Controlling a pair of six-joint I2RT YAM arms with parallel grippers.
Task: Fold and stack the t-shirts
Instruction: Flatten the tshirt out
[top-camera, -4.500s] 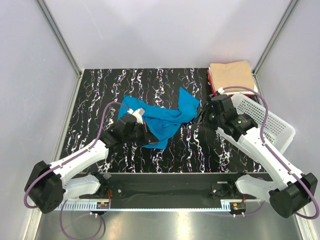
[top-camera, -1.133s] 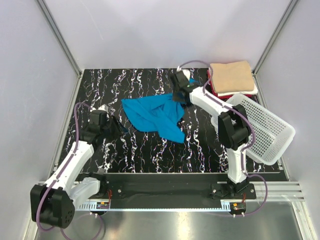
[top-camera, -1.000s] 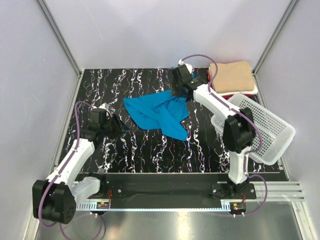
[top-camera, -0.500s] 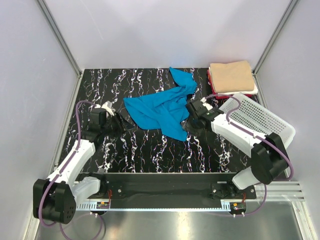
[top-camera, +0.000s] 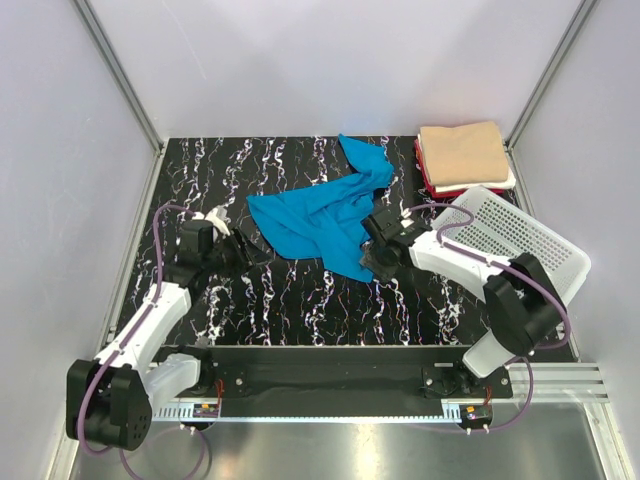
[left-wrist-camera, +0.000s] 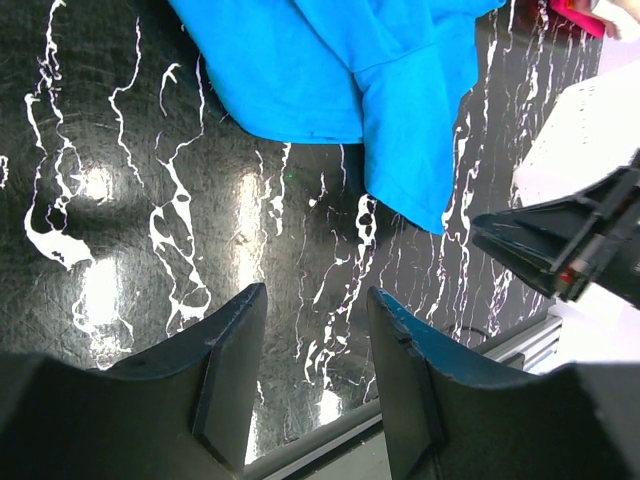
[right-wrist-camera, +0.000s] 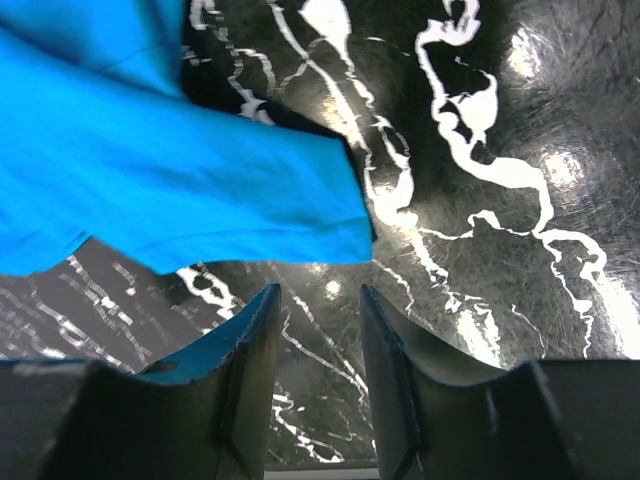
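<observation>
right wrist view: right gripper (right-wrist-camera: 318, 300), jaws parted, just beside turquoise t-shirt (right-wrist-camera: 150, 190).

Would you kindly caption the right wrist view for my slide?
Open right pincer poised beside the turquoise t-shirt on the marbled table.

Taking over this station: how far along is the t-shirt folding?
Done: a folded tan t-shirt tops a red t-shirt at the far right corner. In hand: nothing; left pincer and right pincer hang open near the turquoise t-shirt, lying crumpled. Left: fold and stack it.
</observation>
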